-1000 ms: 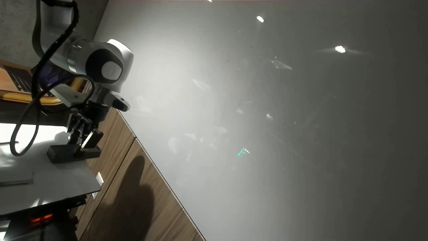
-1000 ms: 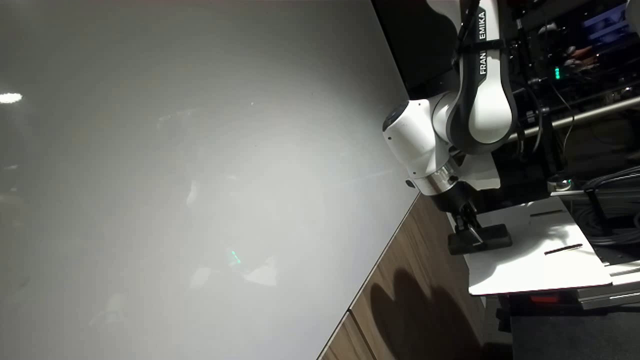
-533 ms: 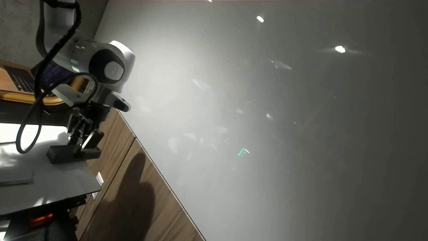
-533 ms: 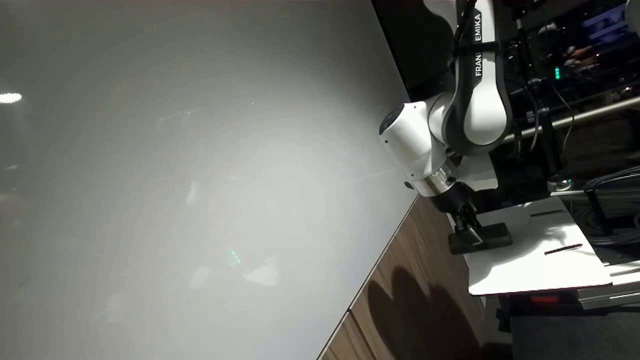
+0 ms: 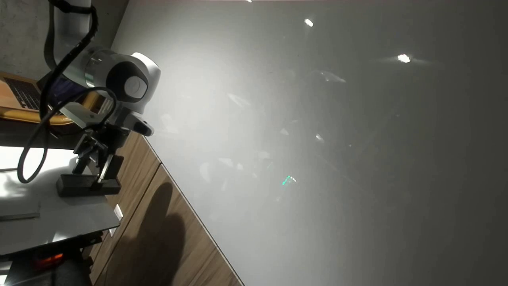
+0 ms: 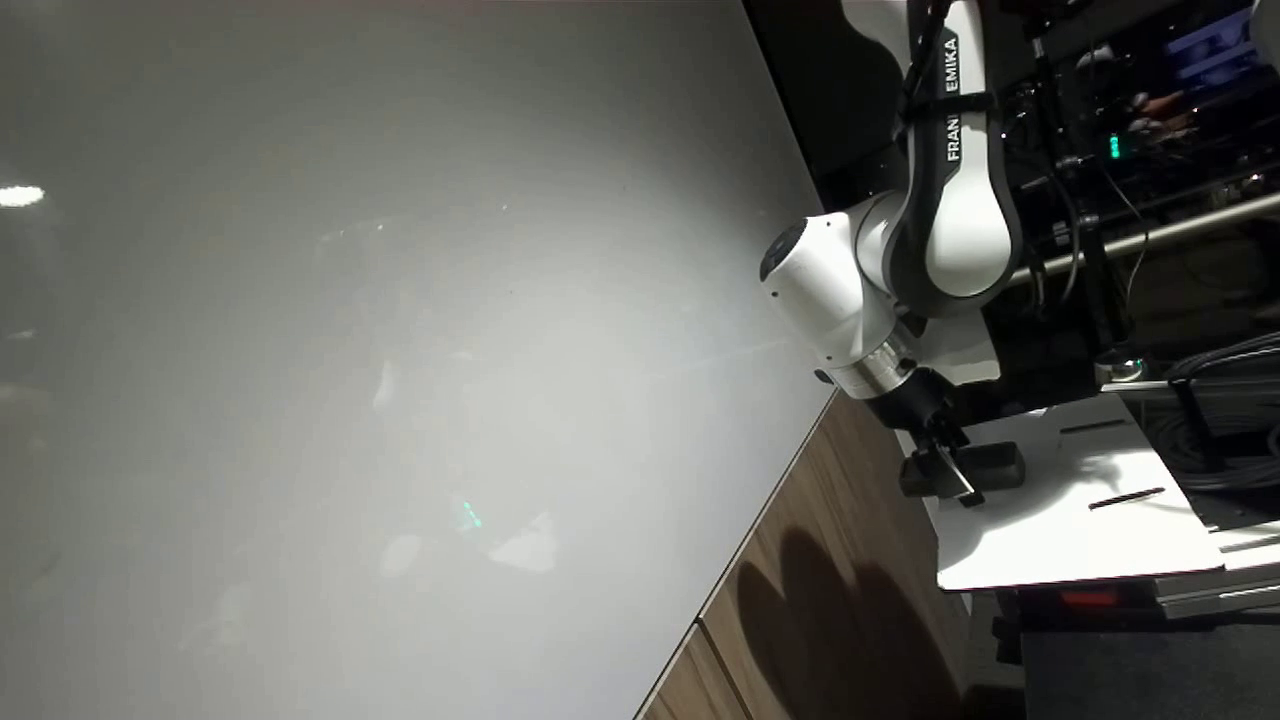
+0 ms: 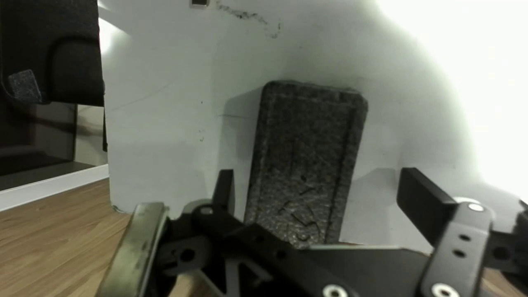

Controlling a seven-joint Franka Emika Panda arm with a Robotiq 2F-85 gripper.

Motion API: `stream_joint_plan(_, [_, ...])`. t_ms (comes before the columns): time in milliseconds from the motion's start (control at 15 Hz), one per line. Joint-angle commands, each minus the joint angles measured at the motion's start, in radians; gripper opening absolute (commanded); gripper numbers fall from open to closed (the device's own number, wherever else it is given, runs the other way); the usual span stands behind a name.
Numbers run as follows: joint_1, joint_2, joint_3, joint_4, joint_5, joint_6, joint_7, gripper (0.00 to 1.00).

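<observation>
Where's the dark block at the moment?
In an exterior view, the block is at the lower left; the wrist view shows it between the spread jaws of the gripper, with the white board behind it.

a huge glossy grey surface [image 5: 357, 222] fills most of both exterior views, and look at it catch the light: bright white spots [image 5: 404, 58], a tiny green glint [image 5: 289, 180]! along its slanting edge runs wood-grain panelling [image 5: 198, 246], cut by a dark seam [image 6: 724, 669], a small white plate [image 5: 118, 211] against it. mottled grey wall [image 5: 20, 35] in the corner, and in an exterior view a pale metal rail [image 6: 1150, 240] slices through gloom [image 6: 1200, 290].
</observation>
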Motion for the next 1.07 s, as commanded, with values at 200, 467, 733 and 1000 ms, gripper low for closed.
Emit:
stream_joint_plan(200, [0.023,-0.02,-0.003,0.013,0.017,-0.028,-0.029,1.0])
stream_joint_plan(467, [0.034,-0.174,0.004,-0.025,-0.024,-0.093,-0.038,1.0])
stream_joint_plan(733, [0.026,-0.38,0.042,-0.087,0.106,-0.108,-0.192,1.0])
stream_joint_plan(1000, [0.048,-0.553,0.037,-0.133,0.283,-0.083,-0.332,1.0])
